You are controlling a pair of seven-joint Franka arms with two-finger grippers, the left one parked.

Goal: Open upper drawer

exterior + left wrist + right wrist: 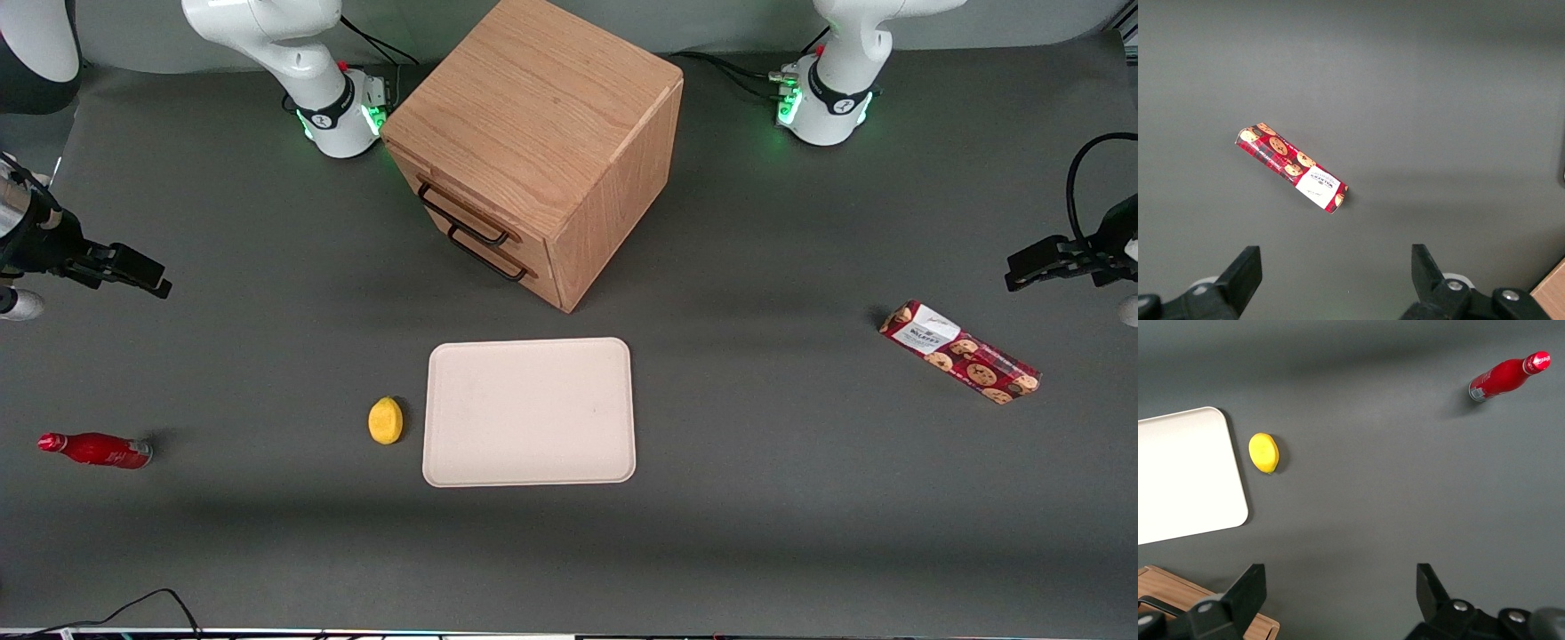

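Note:
The oak cabinet [533, 124] stands at the back middle of the table, its drawer face turned partly toward the working arm's end. The upper drawer [442, 188] looks shut, with its black bar handle [462, 216] just above the bottom drawer's handle [485, 255]. My gripper [142, 274] hovers above the table toward the working arm's end, well apart from the cabinet. It is open with nothing between its fingers. In the right wrist view the gripper [1341, 587] looks down on the tray, the lemon and the red bottle, with a corner of the cabinet [1238, 623] at the frame's edge.
A cream tray [530, 411] lies nearer the front camera than the cabinet, with a lemon [385, 420] beside it. A red bottle [96, 450] lies toward the working arm's end. A cookie box [960, 352] lies toward the parked arm's end.

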